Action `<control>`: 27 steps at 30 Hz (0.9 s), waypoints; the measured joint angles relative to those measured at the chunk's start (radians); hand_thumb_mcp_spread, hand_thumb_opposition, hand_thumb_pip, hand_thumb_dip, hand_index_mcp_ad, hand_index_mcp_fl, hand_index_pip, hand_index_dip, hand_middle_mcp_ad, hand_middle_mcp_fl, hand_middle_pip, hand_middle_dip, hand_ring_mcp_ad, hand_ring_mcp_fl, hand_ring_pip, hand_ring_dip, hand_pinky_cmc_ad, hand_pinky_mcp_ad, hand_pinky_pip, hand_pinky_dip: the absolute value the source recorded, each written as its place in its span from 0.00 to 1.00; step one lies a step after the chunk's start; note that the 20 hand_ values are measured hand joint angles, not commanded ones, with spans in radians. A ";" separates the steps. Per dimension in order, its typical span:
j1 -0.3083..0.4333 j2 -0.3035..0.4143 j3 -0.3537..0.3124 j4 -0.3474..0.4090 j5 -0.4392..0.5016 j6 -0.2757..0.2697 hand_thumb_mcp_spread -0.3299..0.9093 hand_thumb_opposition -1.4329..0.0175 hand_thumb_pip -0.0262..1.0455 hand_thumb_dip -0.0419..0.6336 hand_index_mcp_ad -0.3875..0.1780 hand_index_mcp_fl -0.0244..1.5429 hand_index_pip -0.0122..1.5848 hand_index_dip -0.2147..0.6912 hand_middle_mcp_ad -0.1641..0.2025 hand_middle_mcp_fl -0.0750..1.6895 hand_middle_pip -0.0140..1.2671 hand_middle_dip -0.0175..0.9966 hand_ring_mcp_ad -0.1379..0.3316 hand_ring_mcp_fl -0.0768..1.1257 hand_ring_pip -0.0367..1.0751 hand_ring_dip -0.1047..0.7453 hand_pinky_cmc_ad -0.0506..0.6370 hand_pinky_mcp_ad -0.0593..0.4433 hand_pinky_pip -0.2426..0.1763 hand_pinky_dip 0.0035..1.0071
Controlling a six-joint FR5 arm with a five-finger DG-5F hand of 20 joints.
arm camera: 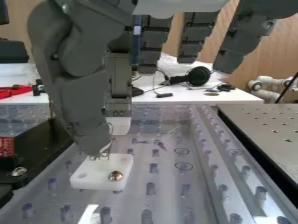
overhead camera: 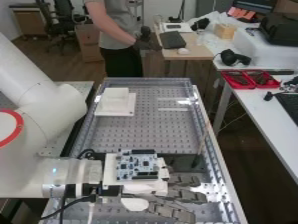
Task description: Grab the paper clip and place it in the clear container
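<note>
At the near end of the bench in the high view, the hand [overhead camera: 181,195] lies low over the clear-topped surface, to the right of the arm's flange. Up close in the wrist view, the hand [arm camera: 78,95] reaches down to a small white block [arm camera: 90,176] that bears a round metal screw. A thin wire shape, likely the paper clip [arm camera: 104,151], stands at the block's upper edge, right against the hand, which partly hides it. Whether the wire is held cannot be made out. I cannot pick out the clear container with certainty.
A white plate with a raised block [overhead camera: 116,102] sits at the bench's far left. Low rails [overhead camera: 207,130] edge the bench surface. Red trays [overhead camera: 249,79] stand on the white side table [overhead camera: 269,117]. A black fixture [arm camera: 40,145] is beside the block.
</note>
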 joint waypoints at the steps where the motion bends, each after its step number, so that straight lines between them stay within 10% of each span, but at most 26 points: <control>1: -0.001 -0.002 0.003 0.000 -0.002 0.000 0.69 0.41 0.49 0.40 0.35 0.31 0.82 0.33 0.24 0.11 0.12 0.18 0.45 0.08 0.12 0.21 0.58 0.55 0.62 0.14; 27: -0.011 -0.005 0.013 -0.016 -0.014 -0.012 0.70 0.40 0.49 0.40 0.35 0.29 0.81 0.33 0.24 0.12 0.12 0.18 0.45 0.08 0.12 0.22 0.58 0.55 0.62 0.14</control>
